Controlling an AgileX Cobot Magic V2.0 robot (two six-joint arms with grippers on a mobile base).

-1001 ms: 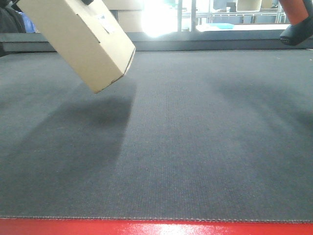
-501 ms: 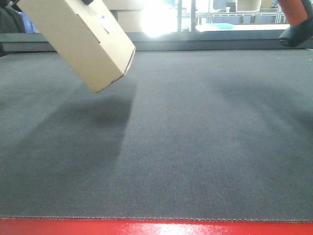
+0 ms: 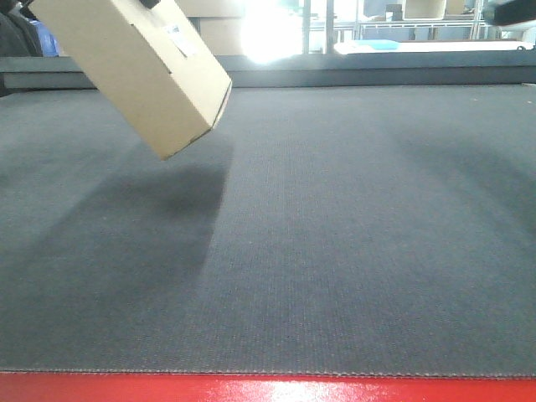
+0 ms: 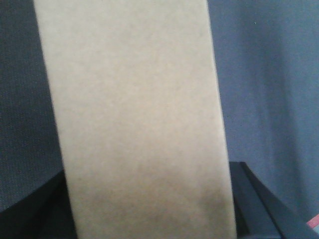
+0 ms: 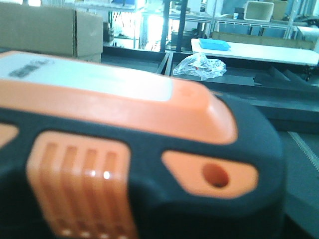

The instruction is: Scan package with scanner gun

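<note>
Lining up the scan. Left tool [image 4: 144, 206] is clamped on the box [image 3: 138, 71], which hangs tilted over the desk [image 3: 352, 251]. Scanner [image 5: 139, 144] fills the right cam — can't tell that tool's grip. Next I'd guess: aim it at the label [image 3: 176, 33].

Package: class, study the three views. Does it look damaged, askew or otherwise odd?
The package is askew: it hangs tilted above the grey mat, one corner lowest. No dents or tears show.

Package [image 3: 138, 71] aloft, tilted, at left above table [image 3: 335, 234]. Scanner gun [image 3: 508, 12] aloft at far right edge, well apart from package.
</note>
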